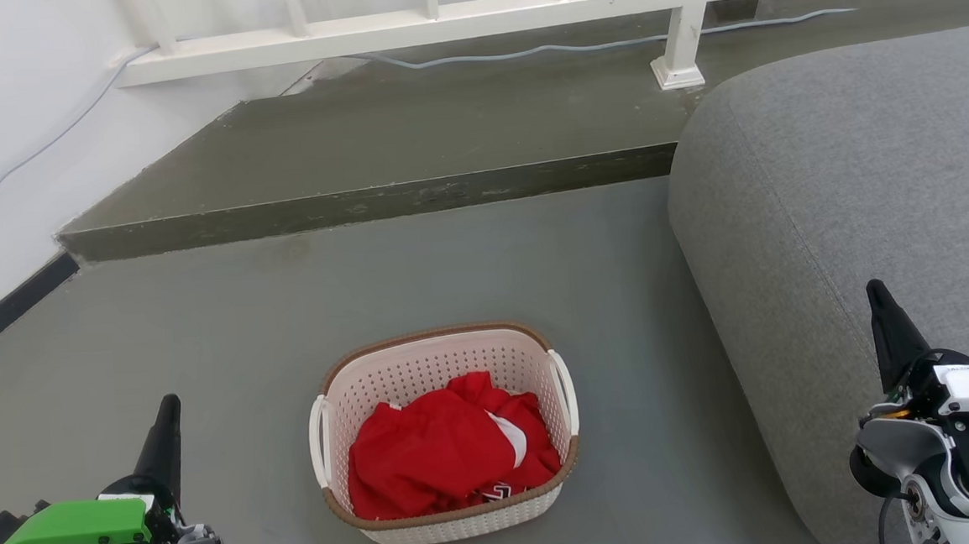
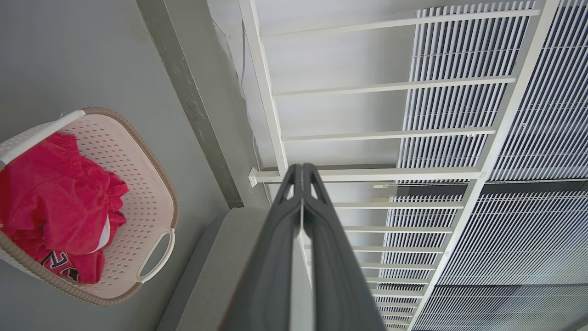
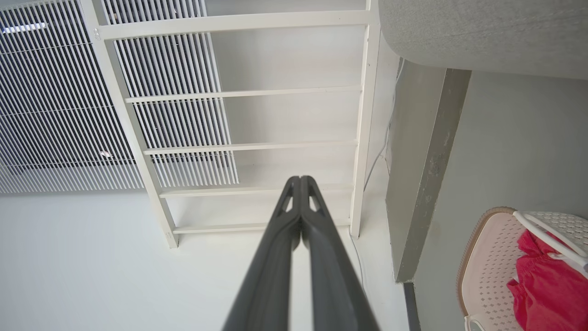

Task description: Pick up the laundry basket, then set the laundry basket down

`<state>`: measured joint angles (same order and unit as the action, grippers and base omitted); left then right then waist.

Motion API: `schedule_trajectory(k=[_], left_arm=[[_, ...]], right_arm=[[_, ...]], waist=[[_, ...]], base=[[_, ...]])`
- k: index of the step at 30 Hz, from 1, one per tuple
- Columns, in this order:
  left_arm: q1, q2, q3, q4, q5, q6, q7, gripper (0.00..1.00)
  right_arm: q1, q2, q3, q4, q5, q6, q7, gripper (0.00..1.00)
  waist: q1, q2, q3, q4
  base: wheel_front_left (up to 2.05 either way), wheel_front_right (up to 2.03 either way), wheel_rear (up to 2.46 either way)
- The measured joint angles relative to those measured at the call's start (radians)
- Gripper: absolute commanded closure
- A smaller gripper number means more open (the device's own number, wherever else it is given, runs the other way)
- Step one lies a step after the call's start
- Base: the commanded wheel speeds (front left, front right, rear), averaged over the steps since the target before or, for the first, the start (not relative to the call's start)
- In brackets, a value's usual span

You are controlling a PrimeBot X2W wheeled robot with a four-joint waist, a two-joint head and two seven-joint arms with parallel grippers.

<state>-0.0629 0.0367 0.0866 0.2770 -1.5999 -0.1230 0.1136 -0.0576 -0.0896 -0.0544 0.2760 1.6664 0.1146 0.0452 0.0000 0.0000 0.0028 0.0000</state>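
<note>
The laundry basket (image 1: pixel 423 368) stands on the grey floor in the lower middle of the head view, cream and perforated with a brown rim and two white side handles. Red clothing (image 1: pixel 445 455) fills its bottom. My left gripper (image 1: pixel 166 409) is shut, well to the basket's left at the lower left. My right gripper (image 1: pixel 877 294) is shut, far to the right over the grey sofa edge. The left wrist view catches the basket (image 2: pixel 138 184) at its left edge, beside the shut left gripper (image 2: pixel 302 168). The basket (image 3: pixel 487 257) also sits at the right wrist view's lower right, apart from the shut right gripper (image 3: pixel 301 179).
A large grey sofa (image 1: pixel 850 191) takes up the right side. A raised dark step (image 1: pixel 362 204) crosses the floor behind the basket, with a white railing (image 1: pixel 680 24) and a cable (image 1: pixel 521 51) on it. A white wall (image 1: pixel 5 141) closes the left.
</note>
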Motion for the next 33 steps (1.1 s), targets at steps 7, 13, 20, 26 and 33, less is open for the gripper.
schedule_trajectory(k=[7,13,20,26,33], left_arm=[[0.000,0.000,0.000,0.000,0.000,0.000,0.000,1.00],[0.000,0.000,0.000,0.000,0.000,0.000,0.000,1.00],[0.000,0.000,0.000,0.000,0.000,0.000,0.000,1.00],[0.000,0.000,0.000,0.000,0.000,0.000,0.000,1.00],[0.000,0.000,0.000,0.000,0.000,0.000,0.000,1.00]], right_arm=[[0.000,0.000,-0.001,0.001,0.000,0.000,0.000,1.00],[0.000,0.000,-0.001,0.001,0.000,0.000,0.001,1.00],[0.000,0.000,-0.002,0.002,0.000,0.001,0.001,1.00],[0.000,0.000,-0.002,0.003,0.000,0.001,0.001,1.00],[-0.001,0.001,-0.003,0.004,0.000,0.001,0.001,1.00]], waist=[[0.0000,0.0000,0.000,0.000],[0.0000,0.0000,0.000,0.000],[0.0000,0.0000,0.000,0.000],[0.0000,0.0000,0.000,0.000],[0.0000,0.0000,0.000,0.000]], base=[[0.00,0.00,0.00],[0.00,0.00,0.00],[0.00,0.00,0.00],[0.00,0.00,0.00],[0.00,0.00,0.00]])
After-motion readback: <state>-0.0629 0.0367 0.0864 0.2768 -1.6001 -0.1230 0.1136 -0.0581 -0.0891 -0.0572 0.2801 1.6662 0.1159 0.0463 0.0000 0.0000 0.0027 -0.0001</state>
